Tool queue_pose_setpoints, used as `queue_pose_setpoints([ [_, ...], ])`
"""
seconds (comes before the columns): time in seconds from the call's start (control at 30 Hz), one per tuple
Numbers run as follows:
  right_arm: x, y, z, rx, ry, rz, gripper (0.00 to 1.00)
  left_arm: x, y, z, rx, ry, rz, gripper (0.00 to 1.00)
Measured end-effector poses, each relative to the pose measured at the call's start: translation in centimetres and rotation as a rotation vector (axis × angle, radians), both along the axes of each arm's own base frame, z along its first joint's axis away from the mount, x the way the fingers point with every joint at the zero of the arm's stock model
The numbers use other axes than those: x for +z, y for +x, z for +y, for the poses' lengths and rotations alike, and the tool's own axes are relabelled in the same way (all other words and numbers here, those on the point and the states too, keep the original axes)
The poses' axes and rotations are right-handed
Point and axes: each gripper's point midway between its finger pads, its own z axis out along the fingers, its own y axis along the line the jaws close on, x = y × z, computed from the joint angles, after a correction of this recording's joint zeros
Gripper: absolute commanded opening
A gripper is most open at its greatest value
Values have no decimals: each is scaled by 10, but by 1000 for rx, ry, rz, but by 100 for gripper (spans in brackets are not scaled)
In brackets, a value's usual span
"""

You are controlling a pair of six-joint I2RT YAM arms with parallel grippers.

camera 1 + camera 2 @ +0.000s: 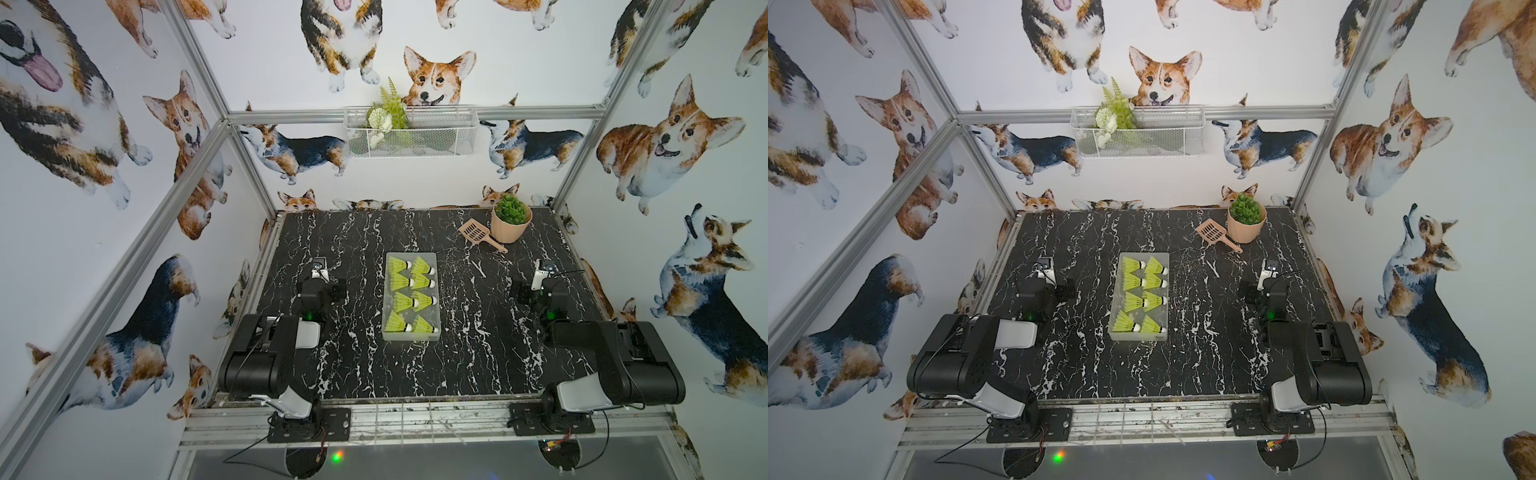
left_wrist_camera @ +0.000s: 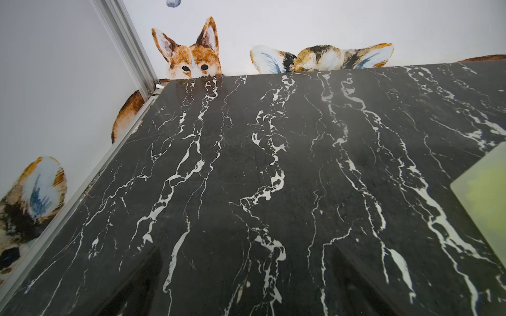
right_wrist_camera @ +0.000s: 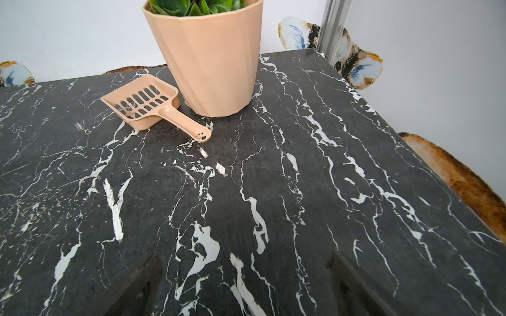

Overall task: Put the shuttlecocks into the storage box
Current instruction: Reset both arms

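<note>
Several neon yellow-green shuttlecocks (image 1: 400,266) (image 1: 1133,266) lie in two columns inside the frosted storage box (image 1: 409,335) (image 1: 1138,336) at the middle of the black marble table, seen in both top views. My left gripper (image 1: 320,267) (image 2: 246,273) rests left of the box, open, with bare tabletop between its dark fingers. One corner of the box (image 2: 482,197) shows in the left wrist view. My right gripper (image 1: 540,271) (image 3: 245,262) sits right of the box, open and holding nothing.
A peach pot with a green plant (image 1: 511,222) (image 3: 210,60) stands at the back right, with a peach slotted scoop (image 1: 478,232) (image 3: 142,106) beside it. A white wire basket (image 1: 411,137) hangs on the back wall. Aluminium frame posts stand at the table corners.
</note>
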Motion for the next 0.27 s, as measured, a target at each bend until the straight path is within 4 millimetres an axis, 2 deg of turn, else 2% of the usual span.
queue_pose_setpoints([
  [0.27, 0, 0, 0, 1, -2, 0, 100, -2, 0, 0, -1, 1, 9, 100],
])
